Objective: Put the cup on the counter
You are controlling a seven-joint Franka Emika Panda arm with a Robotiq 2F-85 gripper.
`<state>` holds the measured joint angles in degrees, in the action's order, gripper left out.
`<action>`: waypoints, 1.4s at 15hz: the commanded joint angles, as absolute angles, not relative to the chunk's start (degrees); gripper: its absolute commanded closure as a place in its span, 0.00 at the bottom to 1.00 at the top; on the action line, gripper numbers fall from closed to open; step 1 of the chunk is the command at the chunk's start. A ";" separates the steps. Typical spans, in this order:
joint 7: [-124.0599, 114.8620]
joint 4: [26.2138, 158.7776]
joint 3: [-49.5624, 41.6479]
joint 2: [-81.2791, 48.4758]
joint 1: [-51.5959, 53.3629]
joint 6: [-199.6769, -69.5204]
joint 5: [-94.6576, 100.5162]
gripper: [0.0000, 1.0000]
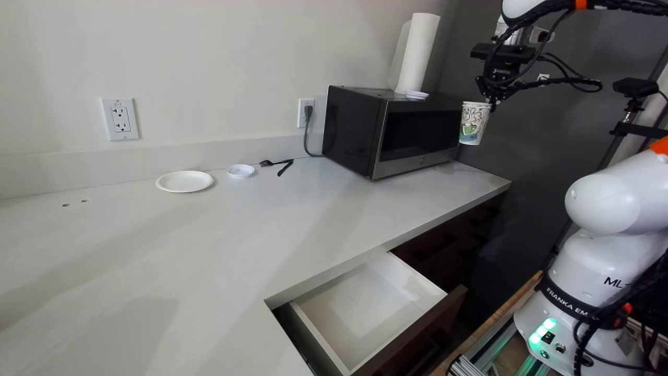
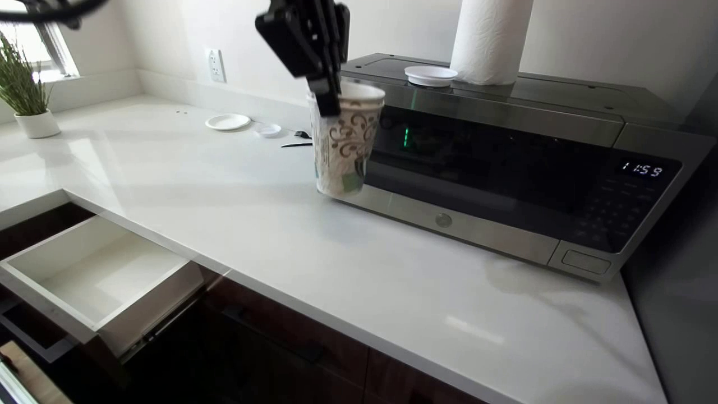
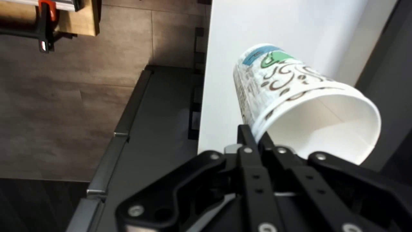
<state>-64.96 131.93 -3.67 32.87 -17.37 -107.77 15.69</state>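
While the hand grips it, the cup opens upward, long axis near-vertical.

Seen facing its front, the microwave stands on the bench, with the wall behind. I hold the cup in my claw, before the microwave and above the bench. On its top are the roll, toward the back, and the dish, near the front edge. Near its left side lie the fork and the knife; farther left comes the bowl, then the plate, then, well apart, the plant. The panel rises to its right. Before it and to the left, the drawer is pulled out below the bench top. My base stands before it, off the bench.
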 commanded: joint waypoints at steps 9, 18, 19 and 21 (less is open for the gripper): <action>-71.16 135.10 -4.82 25.31 -20.14 -117.48 15.94 0.99; -89.47 134.51 -4.81 10.96 -21.04 -128.81 25.02 0.99; -91.12 134.55 -5.27 9.99 -20.74 -128.67 26.02 0.99; -93.03 134.53 -6.20 8.81 -19.98 -127.98 26.37 0.99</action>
<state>-88.75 134.98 -4.94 10.96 -20.73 -127.71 24.40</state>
